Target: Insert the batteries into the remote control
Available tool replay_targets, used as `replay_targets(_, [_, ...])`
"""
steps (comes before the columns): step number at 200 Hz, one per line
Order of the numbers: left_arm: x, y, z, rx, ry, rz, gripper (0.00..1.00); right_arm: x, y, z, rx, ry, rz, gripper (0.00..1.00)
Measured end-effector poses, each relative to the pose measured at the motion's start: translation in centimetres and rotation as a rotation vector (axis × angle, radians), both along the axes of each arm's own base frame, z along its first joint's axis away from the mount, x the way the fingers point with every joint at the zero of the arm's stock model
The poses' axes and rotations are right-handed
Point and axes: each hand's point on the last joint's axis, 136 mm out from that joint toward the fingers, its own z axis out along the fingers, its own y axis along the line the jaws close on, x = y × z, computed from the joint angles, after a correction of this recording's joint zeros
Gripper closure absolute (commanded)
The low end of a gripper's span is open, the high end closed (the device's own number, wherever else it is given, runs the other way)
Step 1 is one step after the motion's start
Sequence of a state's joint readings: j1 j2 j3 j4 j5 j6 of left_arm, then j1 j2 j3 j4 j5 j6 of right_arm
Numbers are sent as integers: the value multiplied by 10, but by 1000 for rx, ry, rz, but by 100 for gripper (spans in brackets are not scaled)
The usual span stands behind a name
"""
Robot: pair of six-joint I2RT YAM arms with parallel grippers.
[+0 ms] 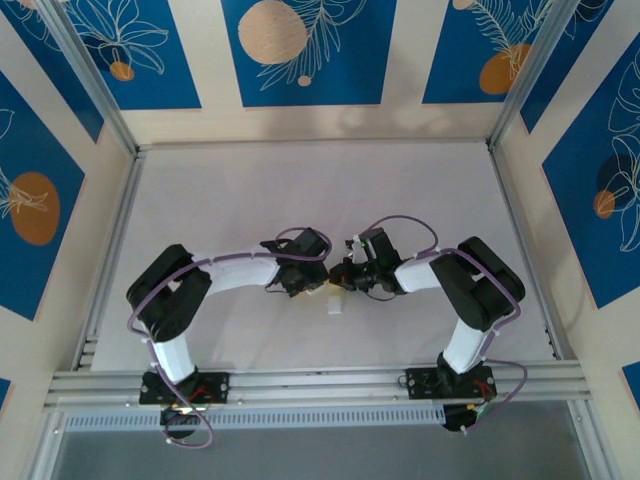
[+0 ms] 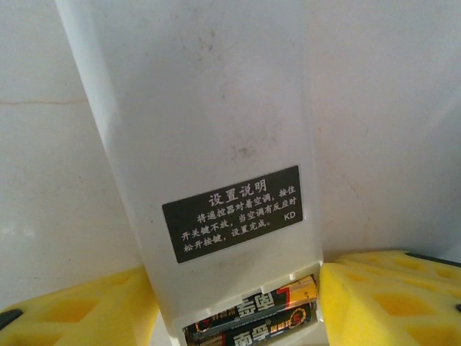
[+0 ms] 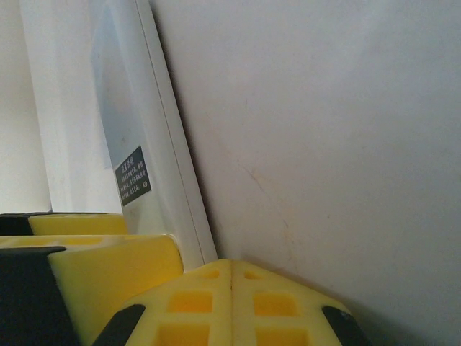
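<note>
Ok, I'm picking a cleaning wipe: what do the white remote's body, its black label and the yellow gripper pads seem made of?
The flat white remote control looks like matte moulded plastic: smooth, faintly smudged, no glare. Its black rectangular label seems a printed sticker, edges crisp. The yellow gripper pads look like soft foam, grainy with moulded hollows.

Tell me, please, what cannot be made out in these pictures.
- Batteries: left wrist view, partly cut off by the bottom edge, so seating is unclear.
- Remote: far end cut off by the top edge there; in the top view too small, crowded between the left gripper and right gripper.
- Pads of the right gripper: right wrist view, shut together, but contact with the remote is hidden.
</note>
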State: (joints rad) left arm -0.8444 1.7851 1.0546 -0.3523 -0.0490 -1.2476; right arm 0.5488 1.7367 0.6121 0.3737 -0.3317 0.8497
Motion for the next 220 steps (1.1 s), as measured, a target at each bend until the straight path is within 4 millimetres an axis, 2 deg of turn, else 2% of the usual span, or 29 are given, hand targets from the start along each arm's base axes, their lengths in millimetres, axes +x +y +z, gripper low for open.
replay_targets(48, [1,-1,3,-3,-8,-10,33,1,-3,1,3,10,-8,94])
replay_targets(73, [2,0,9,-5,-29,-31,37,2,-7,1,1,17,-15,89])
replay_targets(113, [2,7,38,-38,-120,-57,49,8,-14,5,11,16,-36,86])
replay_targets(127, [-1,12,42,-48,-143,-62,49,9,-14,6,18,20,-34,84])
replay_targets(148, [-8,20,36,-50,-155,-76,50,7,-13,6,25,24,-27,83])
replay_targets(162, [-13,23,26,-53,-157,-91,56,7,-12,8,32,26,-21,83])
replay_targets(185, [-19,28,11,-58,-156,-107,60,7,-10,11,45,24,-11,81])
replay_targets(196, [-20,28,9,-61,-161,-112,63,8,-8,13,52,20,-7,81])
replay_targets(220, [-15,22,12,-93,-191,-119,64,11,-4,18,71,14,6,80])
